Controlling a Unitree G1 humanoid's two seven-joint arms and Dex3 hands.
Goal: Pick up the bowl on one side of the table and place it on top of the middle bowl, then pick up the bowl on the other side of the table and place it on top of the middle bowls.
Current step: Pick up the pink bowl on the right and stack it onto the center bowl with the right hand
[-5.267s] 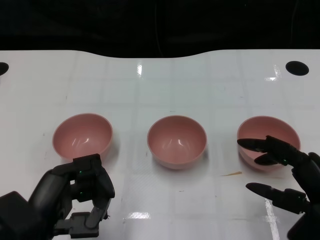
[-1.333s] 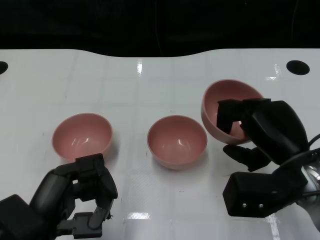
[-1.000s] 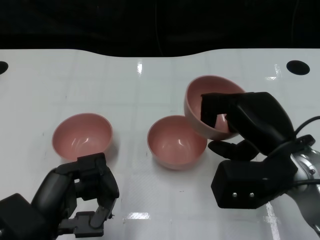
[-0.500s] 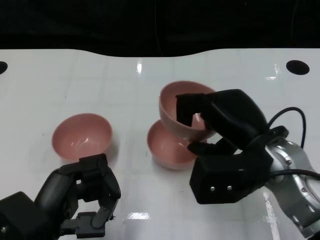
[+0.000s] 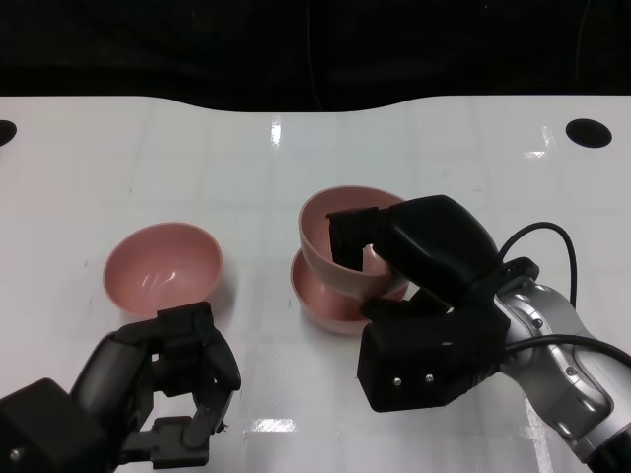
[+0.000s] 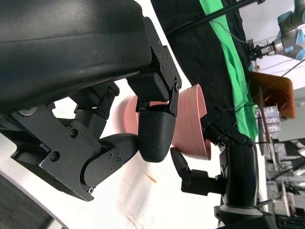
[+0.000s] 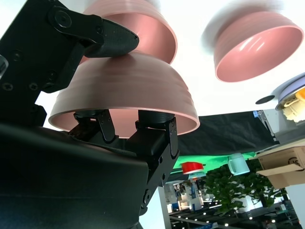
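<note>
Right hand [image 5: 414, 246] at centre-right of the head view, silver forearm [image 5: 562, 365] running off to the lower right corner. Fingers [image 5: 345, 235] hooked over the near rim of a smooth pink plastic bowl [image 5: 330, 212] and reaching inside it, another finger pressed on the outer wall, as the right wrist view [image 7: 121, 86] shows: rim pinched between them. Held pink bowl tilted slightly, sitting just above and partly inside the pink middle bowl [image 5: 320, 301] at the centre of the frame; cannot tell whether the two touch. In the right wrist view, middle bowl [image 7: 138, 24] at the upper centre, directly behind the held one.

Left hand [image 5: 163, 379] at the lower left of the head view, low over the white glossy tabletop [image 5: 148, 168]. Fingers [image 5: 197, 340] curled inward around nothing, just below the third pink bowl [image 5: 163, 266], which stands upright at the middle left of the frame, well apart from the other two. Same bowl blurred at the upper right of the right wrist view [image 7: 257, 45].
</note>
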